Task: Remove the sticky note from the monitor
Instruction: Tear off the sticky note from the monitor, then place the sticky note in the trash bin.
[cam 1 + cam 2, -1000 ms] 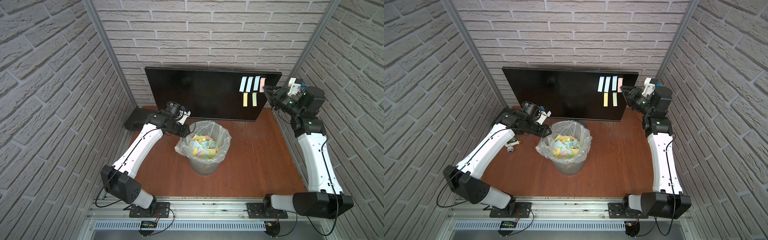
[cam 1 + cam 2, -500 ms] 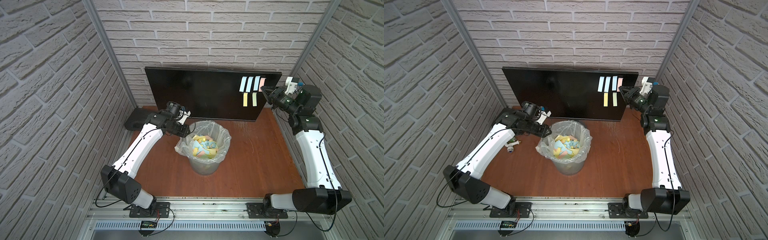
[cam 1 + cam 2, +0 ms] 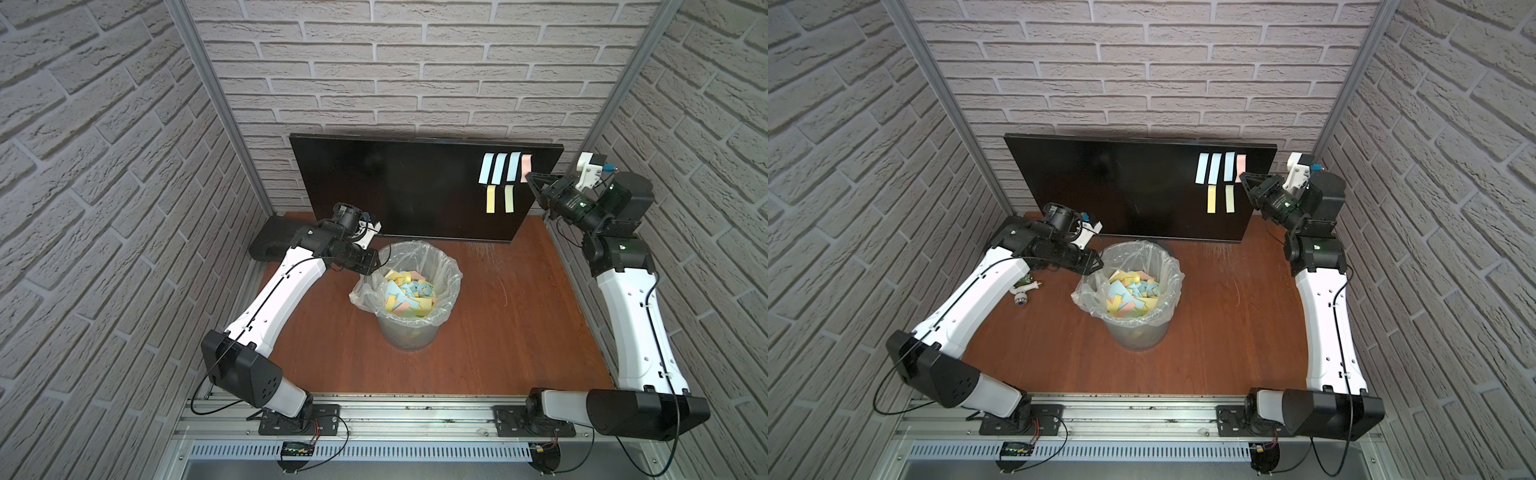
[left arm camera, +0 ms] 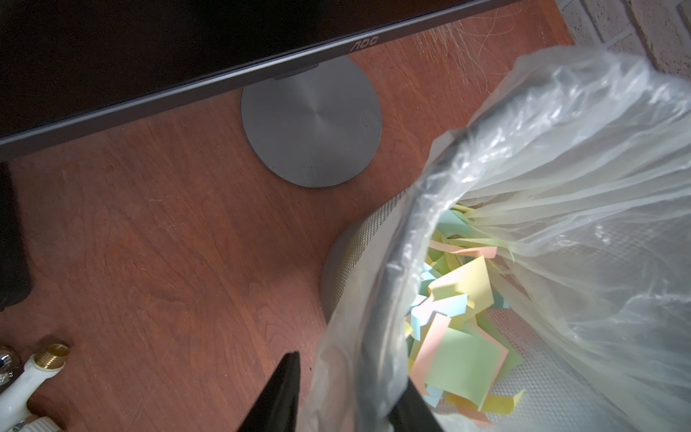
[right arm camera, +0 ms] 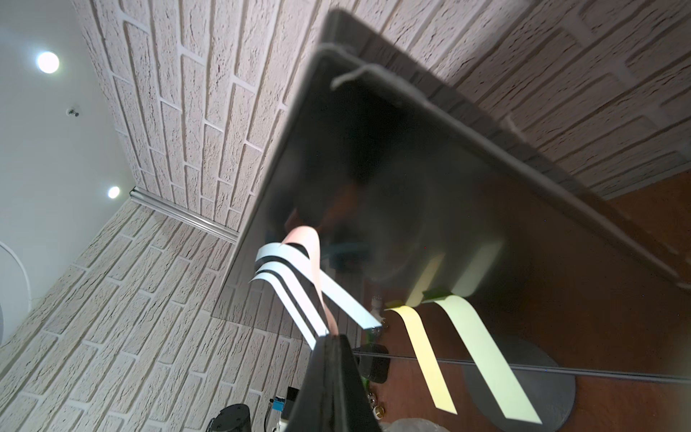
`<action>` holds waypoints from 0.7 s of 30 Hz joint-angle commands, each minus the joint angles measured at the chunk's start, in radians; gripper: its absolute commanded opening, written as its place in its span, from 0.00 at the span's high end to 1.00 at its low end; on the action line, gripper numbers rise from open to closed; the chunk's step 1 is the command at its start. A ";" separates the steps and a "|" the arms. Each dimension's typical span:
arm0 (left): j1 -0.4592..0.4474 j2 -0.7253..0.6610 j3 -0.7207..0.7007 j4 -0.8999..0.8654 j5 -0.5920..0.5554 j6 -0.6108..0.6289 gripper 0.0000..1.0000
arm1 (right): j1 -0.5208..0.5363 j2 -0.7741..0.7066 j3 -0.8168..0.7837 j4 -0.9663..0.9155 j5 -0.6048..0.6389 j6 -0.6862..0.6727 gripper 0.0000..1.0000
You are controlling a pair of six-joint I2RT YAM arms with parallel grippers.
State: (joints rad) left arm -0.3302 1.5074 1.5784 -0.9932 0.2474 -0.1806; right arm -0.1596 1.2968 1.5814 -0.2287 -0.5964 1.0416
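While the right gripper pinches shut on the loose lower end of the pink note, the paper's upper edge appears to be stuck to the monitor close to its top right corner, in both top views. The hold looks thin, only on the tip of the strip. A sharp tug straight away from the glass could slide the paper out of the jaws or tear it, so a slow peel looks safer.

Three blue notes hang just beside the pink one along the monitor's top edge, curling outward. The nearest could catch on the jaws and come away too. Two yellow notes sit lower and seem clear of the path. A hard pull might also rock the screen on its round stand.

Near the middle of the worktop, the left gripper is clamped on the rim of the bin. A jerk there could tip it.
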 commanded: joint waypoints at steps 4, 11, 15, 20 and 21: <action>0.011 0.001 0.012 0.001 -0.003 0.007 0.62 | 0.006 -0.072 -0.011 -0.010 0.006 -0.045 0.97; 0.011 0.005 0.015 0.001 -0.004 0.007 0.62 | 0.015 -0.149 -0.040 -0.027 -0.008 -0.049 0.97; 0.011 0.008 0.018 0.001 0.000 0.006 0.62 | 0.090 -0.192 -0.056 -0.093 0.009 -0.125 0.97; 0.011 0.010 0.020 -0.002 0.001 0.006 0.62 | 0.293 -0.211 -0.067 -0.254 0.100 -0.306 0.97; 0.011 0.010 0.020 -0.002 0.001 0.005 0.62 | 0.333 -0.214 -0.079 -0.272 0.119 -0.333 0.97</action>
State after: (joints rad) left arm -0.3302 1.5078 1.5784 -0.9932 0.2504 -0.1806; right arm 0.0982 1.0943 1.5265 -0.4202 -0.5354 0.8387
